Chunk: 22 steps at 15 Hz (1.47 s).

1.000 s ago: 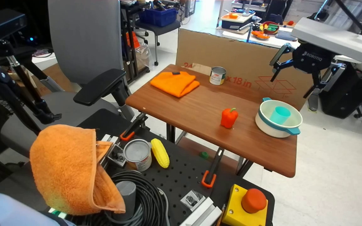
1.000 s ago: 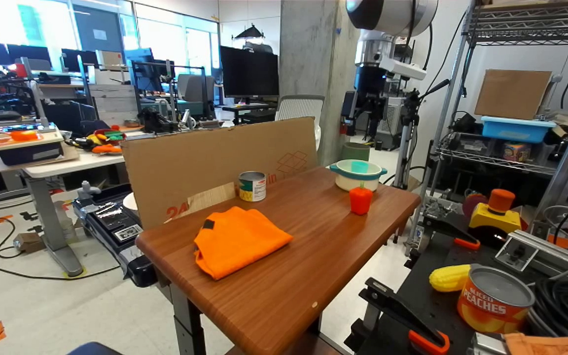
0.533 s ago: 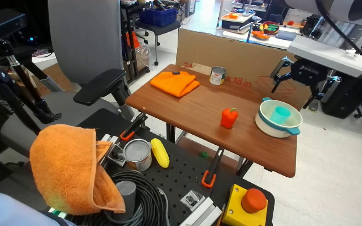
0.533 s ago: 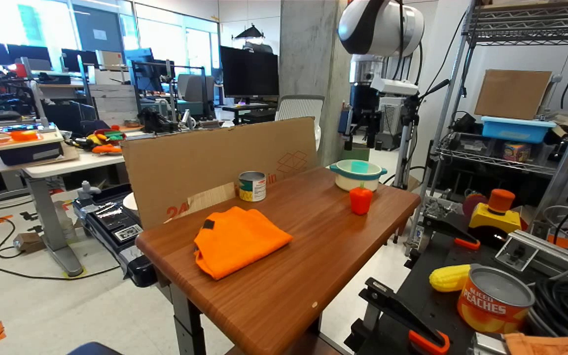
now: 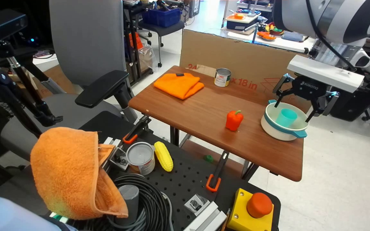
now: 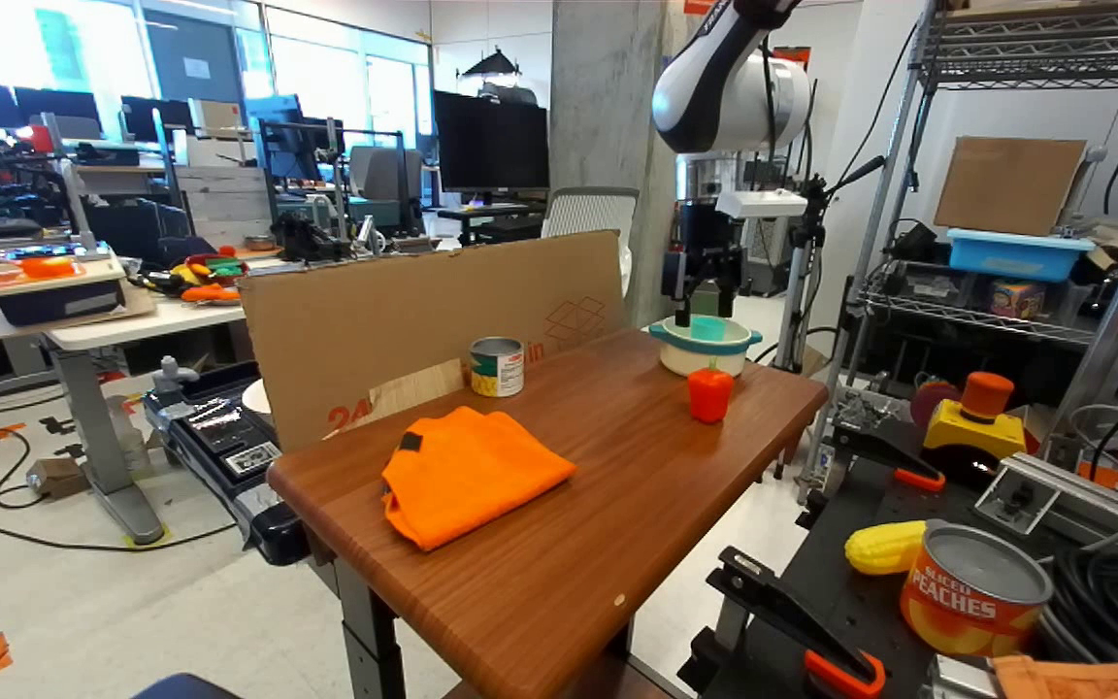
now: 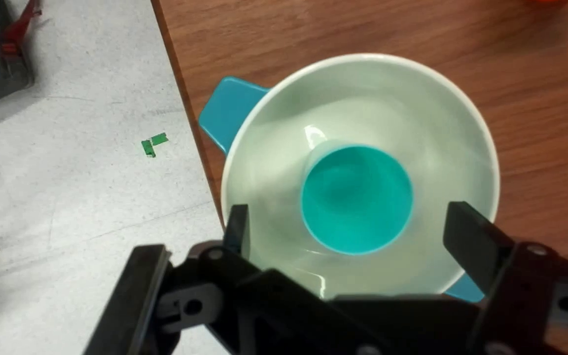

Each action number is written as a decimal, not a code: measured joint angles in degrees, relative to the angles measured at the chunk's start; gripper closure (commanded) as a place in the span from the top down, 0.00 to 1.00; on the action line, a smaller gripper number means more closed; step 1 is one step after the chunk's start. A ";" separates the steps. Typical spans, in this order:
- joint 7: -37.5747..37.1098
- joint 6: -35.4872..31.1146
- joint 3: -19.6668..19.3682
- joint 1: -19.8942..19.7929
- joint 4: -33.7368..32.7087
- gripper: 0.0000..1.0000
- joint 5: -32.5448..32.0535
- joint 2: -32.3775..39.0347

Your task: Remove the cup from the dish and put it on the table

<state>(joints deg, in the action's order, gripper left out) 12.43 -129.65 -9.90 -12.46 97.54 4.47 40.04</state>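
One folded orange cloth (image 5: 178,86) lies toward the left of the brown wooden surface (image 5: 198,112) in an exterior view, followed by a can (image 5: 222,77) near the cardboard panel (image 5: 246,59), then a red pepper (image 5: 234,121). Farthest right on that surface sits the wide whitish bowl (image 5: 275,132), near the pepper, and the small teal cup (image 5: 286,118) is inside it, apart from the fingers (image 7: 479,246). These are spread wide over the bowl, and in the wrist view one shows to the left of the cup and the other to the right.
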 measured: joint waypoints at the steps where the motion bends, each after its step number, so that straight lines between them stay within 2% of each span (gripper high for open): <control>1: -0.15 0.12 0.16 0.00 -0.47 0.75 -0.34 0.69; 2: -0.29 0.20 0.32 0.00 -0.78 0.74 -0.70 1.27; 7: -0.62 0.36 0.78 0.00 -1.83 0.34 -1.04 2.71; 9: -0.66 0.45 0.80 0.00 -2.03 0.22 -1.04 2.71; 12: -0.65 0.52 0.99 -0.09 -2.14 0.17 -1.02 2.17; 15: -0.52 0.52 1.63 -0.35 -1.46 0.17 -0.89 -0.70; 22: 0.44 3.08 3.95 -0.75 2.87 0.17 2.51 -15.04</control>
<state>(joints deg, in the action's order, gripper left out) 12.87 -126.56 -5.94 -13.21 100.41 6.98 25.00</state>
